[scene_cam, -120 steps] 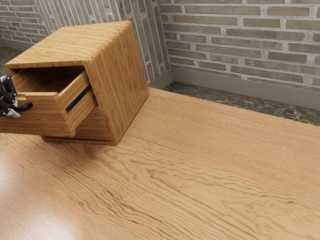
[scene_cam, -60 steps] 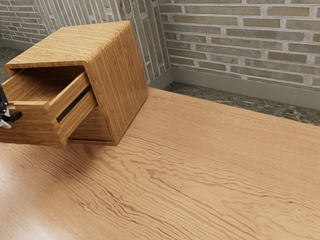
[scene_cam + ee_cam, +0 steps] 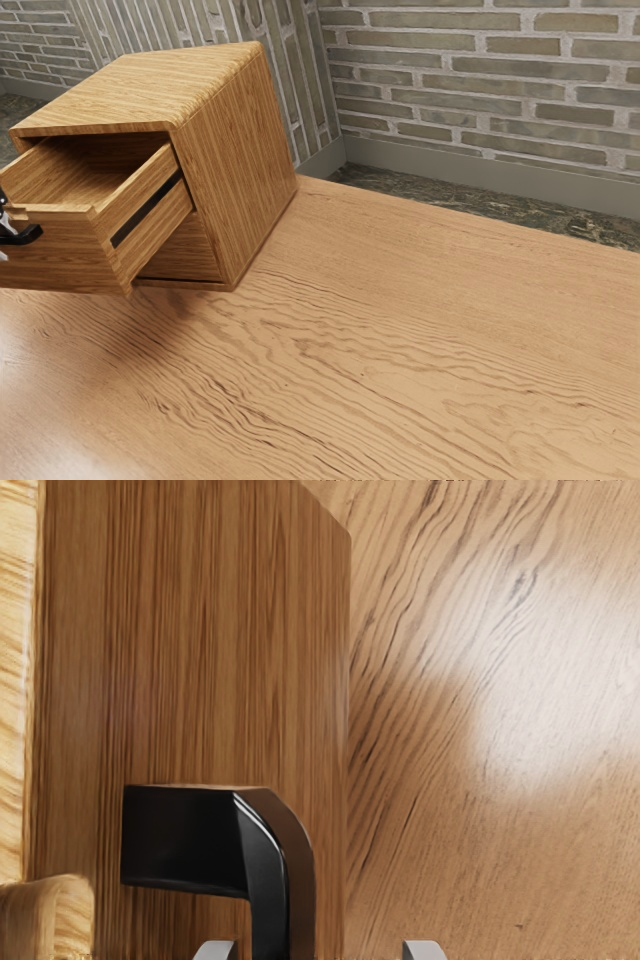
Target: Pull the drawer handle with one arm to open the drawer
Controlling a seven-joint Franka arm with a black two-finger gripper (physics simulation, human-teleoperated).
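Note:
A wooden cabinet (image 3: 215,130) stands at the back left of the table, in the exterior view. Its drawer (image 3: 95,215) is pulled well out toward the exterior view's left, and its inside looks empty. The black handle (image 3: 22,235) on the drawer front sits at that view's left edge, where a sliver of my gripper (image 3: 4,225) reaches it. In the wrist view the handle (image 3: 270,870) stands out from the drawer front (image 3: 190,640). My gripper (image 3: 320,950) is open and straddles it. One fingertip (image 3: 215,950) is against the handle, and a gap separates the other from it.
The wooden table (image 3: 400,340) stretches wide to the exterior view's right of the cabinet. A brick wall (image 3: 480,70) and a strip of dark floor (image 3: 480,200) lie behind the table's far edge.
The drawer has slid further out of the cabinet toward the exterior view's left. My gripper has moved left with the handle, almost past that view's edge.

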